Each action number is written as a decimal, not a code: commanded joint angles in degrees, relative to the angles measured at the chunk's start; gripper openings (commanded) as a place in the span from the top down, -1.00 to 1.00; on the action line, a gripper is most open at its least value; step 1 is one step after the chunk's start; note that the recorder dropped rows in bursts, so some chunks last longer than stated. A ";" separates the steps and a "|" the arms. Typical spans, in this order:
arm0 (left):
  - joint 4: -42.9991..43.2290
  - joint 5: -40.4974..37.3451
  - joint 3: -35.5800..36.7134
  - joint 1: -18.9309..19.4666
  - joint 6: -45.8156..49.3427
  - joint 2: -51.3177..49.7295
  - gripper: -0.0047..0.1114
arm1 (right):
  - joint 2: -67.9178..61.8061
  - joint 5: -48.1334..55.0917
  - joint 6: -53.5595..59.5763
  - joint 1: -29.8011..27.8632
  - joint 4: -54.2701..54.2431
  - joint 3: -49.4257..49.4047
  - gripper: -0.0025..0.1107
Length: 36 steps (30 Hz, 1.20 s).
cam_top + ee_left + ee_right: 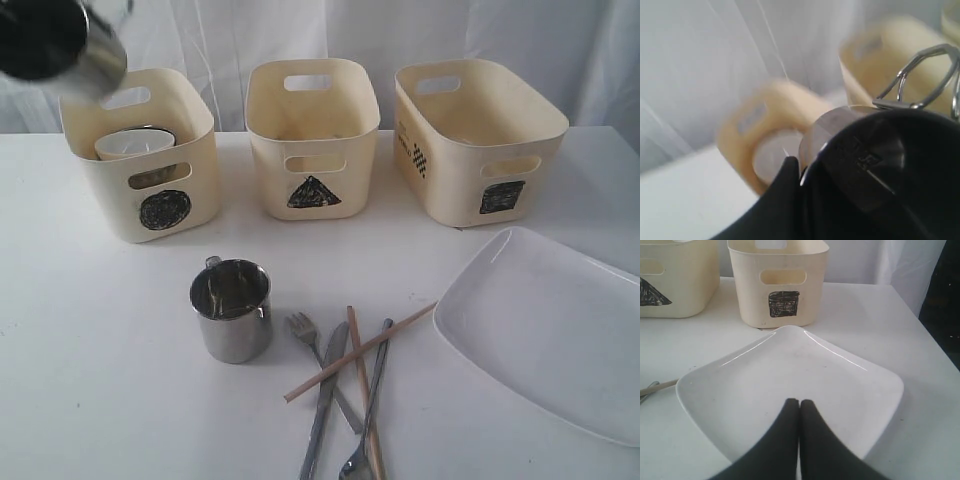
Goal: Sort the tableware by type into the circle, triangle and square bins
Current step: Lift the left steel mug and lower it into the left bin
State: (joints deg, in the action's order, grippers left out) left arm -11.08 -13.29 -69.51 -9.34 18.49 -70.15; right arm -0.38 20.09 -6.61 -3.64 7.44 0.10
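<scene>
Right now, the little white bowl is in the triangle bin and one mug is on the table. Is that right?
Not quite. The white bowl sits in the circle bin, not the triangle bin; the exterior view shows it. One mug is indeed on the table.

A tilted steel mug [62,42] shows at the upper left corner, in the air above the back of the circle bin [105,195], which holds a small white bowl [133,143]. The triangle bin [265,170] stands in the middle and the square bin [450,190] on the right, all three in a row on the white counter [90,380]. In front of them a second steel mug [232,315] stands upright. Just beside it lie a fork [303,328], a knife [321,400] and a spoon [360,450], crossed by two wooden chopsticks [400,327]. A white rounded-square plate [545,330] lies at the right.
</scene>
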 commanded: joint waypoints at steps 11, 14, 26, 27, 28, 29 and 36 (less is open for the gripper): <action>-1.50 58.29 -3.57 0.01 4.40 -29.39 0.92 | 0.38 -0.21 0.45 -0.37 0.00 -0.10 0.96; -1.50 47.28 -7.51 0.01 5.72 -35.48 0.88 | 0.38 -0.21 0.45 -0.37 0.00 -0.10 0.96; -1.98 9.03 -20.21 0.01 6.33 -38.45 0.06 | 0.38 -0.21 0.45 -0.37 0.00 -0.10 0.96; -1.98 4.83 -20.74 0.01 6.33 -37.32 0.06 | 0.38 -0.21 0.45 -0.37 0.00 -0.10 0.96; -1.98 1.18 -21.07 0.01 6.33 -36.34 0.06 | 0.38 -0.21 0.45 -0.37 0.00 -0.10 0.96; -1.98 -2.20 -21.36 0.01 6.33 -35.07 0.06 | 0.38 -0.21 0.45 -0.37 0.00 -0.10 0.96; -5.63 -28.84 -21.88 0.01 -0.87 -27.03 0.06 | 0.38 -0.21 0.45 -0.37 0.00 -0.10 0.96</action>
State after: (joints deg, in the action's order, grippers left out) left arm -13.67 -30.48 -91.09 -9.34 20.31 -99.54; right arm -0.38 20.09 -6.61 -3.64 7.44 0.10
